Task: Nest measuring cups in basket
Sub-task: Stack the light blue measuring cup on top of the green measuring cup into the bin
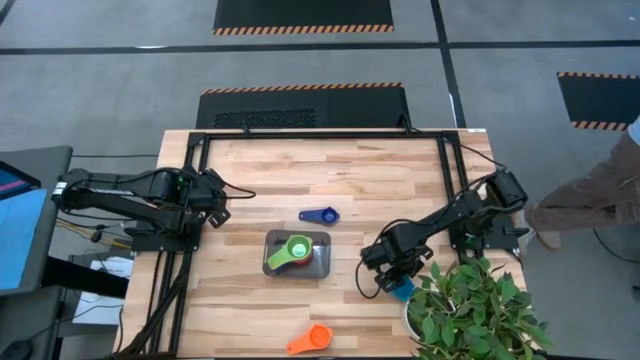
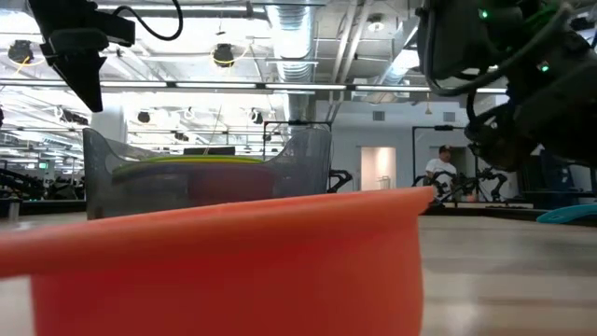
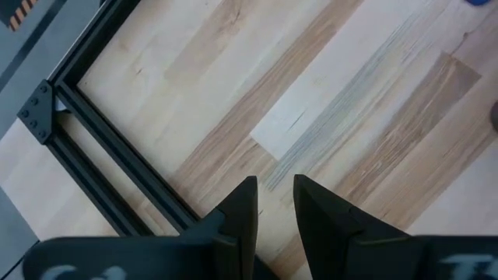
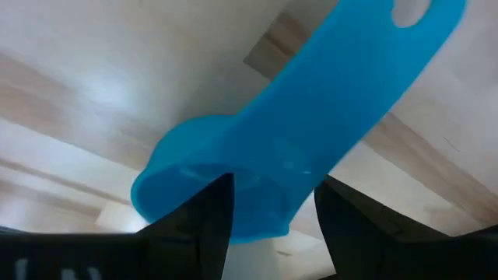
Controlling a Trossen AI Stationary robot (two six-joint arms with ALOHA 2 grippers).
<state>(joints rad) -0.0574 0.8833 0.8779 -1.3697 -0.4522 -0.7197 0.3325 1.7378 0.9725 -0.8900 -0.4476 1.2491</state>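
Observation:
The dark grey basket [image 1: 322, 262] stands mid-table and holds nested cups with the green cup [image 1: 297, 247] on top; it also shows in the low view as the basket [image 2: 298, 159]. The dark blue cup [image 1: 320, 214] lies on the table beyond the basket. The orange cup [image 1: 310, 339] lies near the near edge and fills the low view's foreground [image 2: 233, 266]. My right gripper [image 1: 388, 278] [image 4: 272, 202] is part open around the light blue cup [image 1: 403, 291], right of the basket. My left gripper [image 1: 214, 207] [image 3: 275, 183] waits over bare wood at the left, its fingers a narrow gap apart. My right gripper has its two fingers apart around the light blue cup where the bowl [image 4: 257, 183] meets the handle. The fingers come from above, slanting, and lie across the cup. The handle [image 4: 366, 70] with its hole sticks out beyond the fingers. The cup sits low by the table [image 2: 569, 213].
A potted plant [image 1: 470, 305] stands at the near right corner, close beside my right gripper. A black frame [image 1: 320, 134] runs along the table's far and side edges. Bare wood lies between the basket and the left arm. A person [image 1: 600, 190] stands off the right edge.

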